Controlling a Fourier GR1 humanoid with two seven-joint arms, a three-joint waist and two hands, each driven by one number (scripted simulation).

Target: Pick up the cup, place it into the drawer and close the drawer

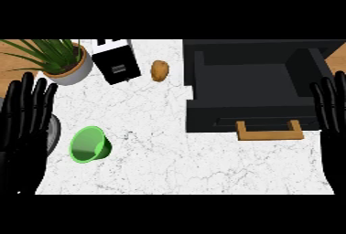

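Cup (90, 144) lies tipped at lower left, mouth toward upper-left, just right of the left hand (25, 119). Both hands flat open, empty. Right hand (331, 109) is beside the open drawer (251, 82), upper right.

I see a white marble counter (175, 164) with grey veins filling my view. Wooden flooring (13, 64) shows at the far left and the far right corners.
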